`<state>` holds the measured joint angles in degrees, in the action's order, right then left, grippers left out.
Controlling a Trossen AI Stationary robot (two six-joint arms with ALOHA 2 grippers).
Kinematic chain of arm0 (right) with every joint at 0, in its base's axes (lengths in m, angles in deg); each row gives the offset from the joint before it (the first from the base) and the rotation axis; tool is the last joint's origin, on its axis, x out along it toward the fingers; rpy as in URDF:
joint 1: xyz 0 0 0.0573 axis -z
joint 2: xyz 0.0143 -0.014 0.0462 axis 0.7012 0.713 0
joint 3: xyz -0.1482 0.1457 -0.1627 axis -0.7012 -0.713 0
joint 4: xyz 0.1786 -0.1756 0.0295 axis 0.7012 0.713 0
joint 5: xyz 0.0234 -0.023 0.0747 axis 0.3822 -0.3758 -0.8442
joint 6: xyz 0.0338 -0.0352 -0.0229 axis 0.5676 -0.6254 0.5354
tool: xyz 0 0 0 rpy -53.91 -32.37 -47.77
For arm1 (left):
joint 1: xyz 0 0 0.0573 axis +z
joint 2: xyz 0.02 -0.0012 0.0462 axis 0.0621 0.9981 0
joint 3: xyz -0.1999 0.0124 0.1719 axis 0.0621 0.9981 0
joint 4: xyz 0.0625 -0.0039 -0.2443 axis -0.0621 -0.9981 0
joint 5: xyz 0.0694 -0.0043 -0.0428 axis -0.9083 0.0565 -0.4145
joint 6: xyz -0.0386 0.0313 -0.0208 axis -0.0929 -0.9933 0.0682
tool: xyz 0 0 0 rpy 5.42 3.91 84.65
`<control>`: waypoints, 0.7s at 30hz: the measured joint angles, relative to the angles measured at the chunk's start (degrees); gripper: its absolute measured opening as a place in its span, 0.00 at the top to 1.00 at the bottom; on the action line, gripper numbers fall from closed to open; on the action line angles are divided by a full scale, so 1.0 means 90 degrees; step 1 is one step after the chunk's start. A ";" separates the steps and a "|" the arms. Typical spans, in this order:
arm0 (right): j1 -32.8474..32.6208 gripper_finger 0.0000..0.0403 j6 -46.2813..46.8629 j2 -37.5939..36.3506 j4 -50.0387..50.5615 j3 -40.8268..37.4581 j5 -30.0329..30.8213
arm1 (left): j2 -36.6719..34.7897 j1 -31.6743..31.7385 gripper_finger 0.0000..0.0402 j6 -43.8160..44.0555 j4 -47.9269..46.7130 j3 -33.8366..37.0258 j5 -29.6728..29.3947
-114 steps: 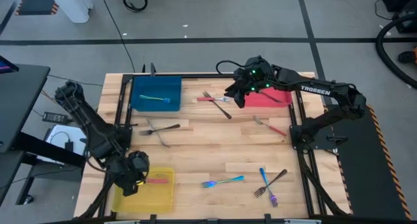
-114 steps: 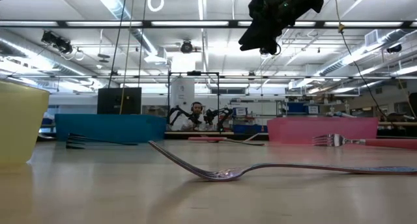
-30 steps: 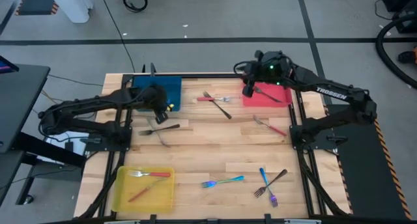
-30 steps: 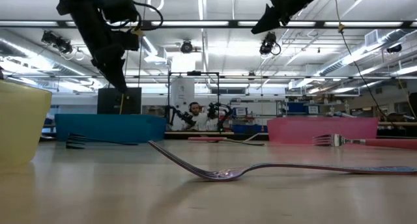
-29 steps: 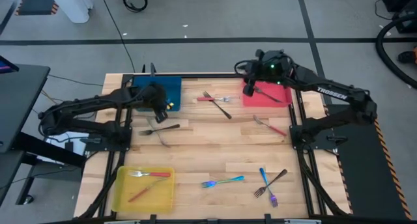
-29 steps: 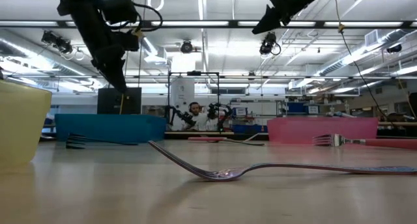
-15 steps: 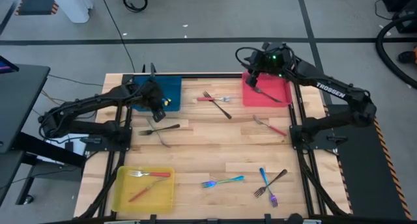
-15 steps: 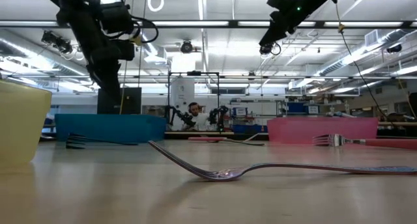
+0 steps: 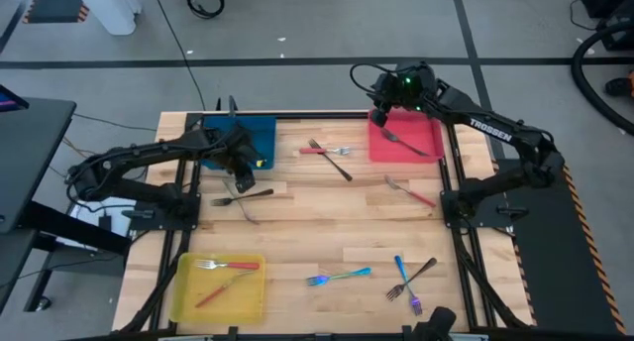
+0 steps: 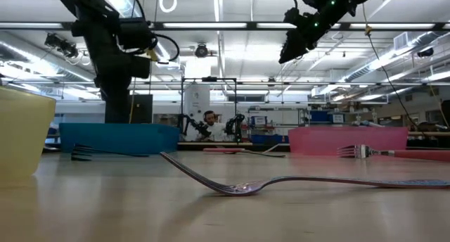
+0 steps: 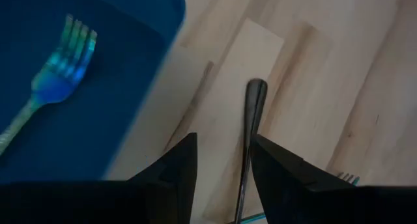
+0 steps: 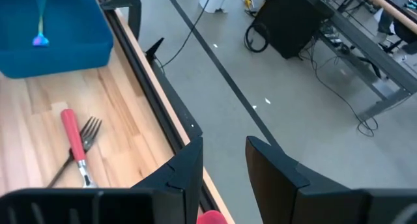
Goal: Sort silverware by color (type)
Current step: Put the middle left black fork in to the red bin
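My left gripper (image 9: 239,166) hangs open, pointing steeply down, just off the near right corner of the blue tray (image 9: 220,141). In its wrist view the handle end of a dark fork (image 11: 251,113) lies on the wood below the gap between its fingers, untouched. That fork crosses an iridescent fork (image 9: 245,196). An iridescent fork (image 11: 55,87) lies in the blue tray. My right gripper (image 9: 379,110) is open and empty, high over the far left corner of the red tray (image 9: 424,131), which holds a dark fork (image 9: 401,143).
The yellow tray (image 9: 188,299) at the near left holds two red-handled forks. A red-handled and a dark fork (image 9: 332,155) lie crossed between the blue and red trays, and another red-handled fork (image 9: 410,192) lies nearer. Iridescent forks (image 9: 340,277) and a dark one (image 9: 424,272) lie near the front.
My left gripper has moved from over the yellow tray to beside the blue tray, over the crossed forks. My right gripper has swung toward the table's far edge, from over the red tray's left side to its far left corner. Both are open.
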<state>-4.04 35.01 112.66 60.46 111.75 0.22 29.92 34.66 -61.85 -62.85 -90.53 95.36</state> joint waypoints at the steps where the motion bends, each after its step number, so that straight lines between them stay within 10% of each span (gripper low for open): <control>1: 0.0025 0.69 0.0000 0.0028 -0.0003 0.0000 -0.0003 | 0.0055 -0.0015 0.65 0.0000 -0.0002 -0.0001 0.0009; 21: 0.0567 0.69 0.0002 0.0140 0.0008 0.0000 -0.0005 | 0.0219 -0.0252 0.65 0.0466 0.0012 -0.0001 0.0352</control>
<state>1.06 35.03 113.91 60.53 111.75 0.17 31.89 32.39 -57.66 -62.74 -90.54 98.52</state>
